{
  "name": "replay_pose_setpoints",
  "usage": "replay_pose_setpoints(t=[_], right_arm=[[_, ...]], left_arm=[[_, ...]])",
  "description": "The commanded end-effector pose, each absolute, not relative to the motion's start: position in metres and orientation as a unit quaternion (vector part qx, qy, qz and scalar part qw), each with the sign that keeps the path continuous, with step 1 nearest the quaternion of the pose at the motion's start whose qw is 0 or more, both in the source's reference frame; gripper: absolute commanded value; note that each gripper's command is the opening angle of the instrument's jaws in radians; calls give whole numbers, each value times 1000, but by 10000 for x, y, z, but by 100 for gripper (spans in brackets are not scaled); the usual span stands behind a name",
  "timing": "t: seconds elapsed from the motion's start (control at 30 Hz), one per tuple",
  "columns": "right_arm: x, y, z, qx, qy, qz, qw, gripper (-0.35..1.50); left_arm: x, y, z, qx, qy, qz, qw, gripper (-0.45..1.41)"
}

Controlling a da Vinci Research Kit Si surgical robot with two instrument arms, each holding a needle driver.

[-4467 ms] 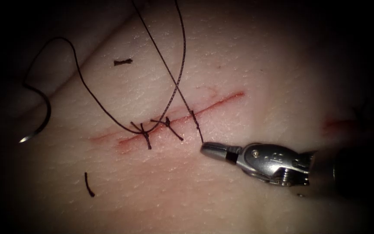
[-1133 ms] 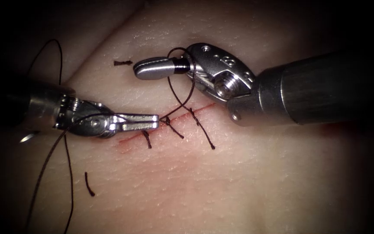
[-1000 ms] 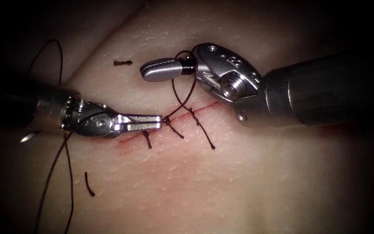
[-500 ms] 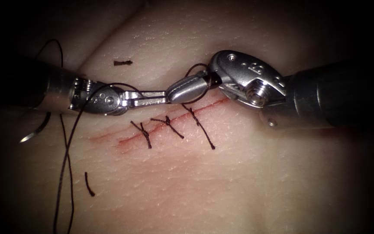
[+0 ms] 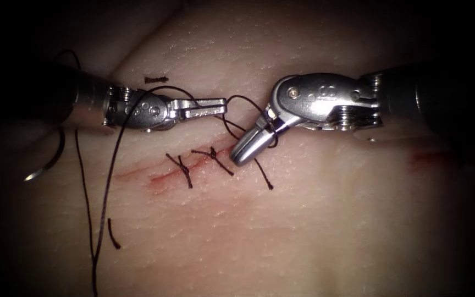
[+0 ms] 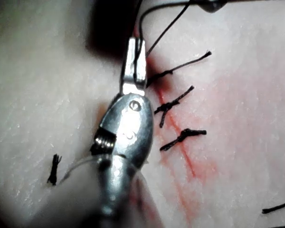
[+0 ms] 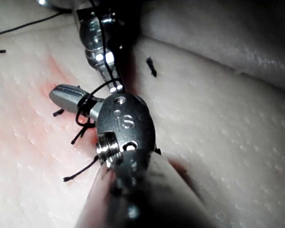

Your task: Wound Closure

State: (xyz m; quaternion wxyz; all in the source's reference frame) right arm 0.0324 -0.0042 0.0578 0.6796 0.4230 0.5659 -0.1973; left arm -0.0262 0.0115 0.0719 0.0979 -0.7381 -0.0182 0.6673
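Observation:
On the tissue (image 5: 303, 231) the cut (image 5: 155, 177) carries two knotted stitches (image 5: 185, 171) and a third stitch with a free tail (image 5: 265, 180). My left tool (image 5: 221, 103) lies above the cut with its jaws shut on the thread (image 5: 108, 181); the same grip shows in the left wrist view (image 6: 134, 61). My right tool (image 5: 238, 158) points down-left at the third stitch, shut, with a loop of thread (image 5: 268, 131) wound around its jaws (image 7: 57, 93). The needle (image 5: 42, 168) lies free on the tissue, far left of the cut, held by neither tool.
Two cut ends of thread lie on the tissue, one above the cut (image 5: 156, 80) and one below it (image 5: 112, 234). A smear of red fluid (image 5: 430, 158) marks the tissue at the right. The long thread hangs over the left tool's wrist and runs down past the lower edge.
The right tool's jaws swung down from the left tool's tip to the third stitch, keeping the loop around them. The left tool rose and shifted right, thread in its jaws.

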Motion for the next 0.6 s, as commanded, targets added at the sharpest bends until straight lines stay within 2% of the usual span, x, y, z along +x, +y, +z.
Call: replay_pose_setpoints(t=[0.03, 0.1, 0.13, 0.17, 0.27, 0.3, 0.33, 0.5, 0.6], right_arm=[[336, -47, 584, 421, 555, -216, 684, -25], [340, -50, 585, 419, 540, -234, 691, 2], [342, -52, 586, 420, 531, -243, 695, 24], [344, -53, 586, 420, 527, -247, 696, 31], [349, -58, 588, 414, 517, -270, 699, 81], [350, -60, 588, 412, 512, -278, 700, 91], [350, -62, 589, 409, 509, -288, 700, 96], [344, -64, 598, 399, 476, -347, 703, 96], [338, -63, 602, 393, 458, -375, 704, 88]], left_arm=[[-267, 109, 724, -738, -20, 667, 99, -45], [-266, 107, 724, -738, -20, 667, 98, -45], [-266, 106, 723, -738, -20, 667, 98, -45], [-265, 106, 723, -738, -20, 667, 98, -45], [-263, 104, 722, -738, -20, 668, 98, -45], [-263, 104, 722, -738, -21, 667, 98, -45], [-262, 104, 722, -738, -21, 667, 98, -45], [-257, 103, 721, -737, -21, 669, 99, -45], [-257, 104, 722, -736, -22, 669, 102, -45]])
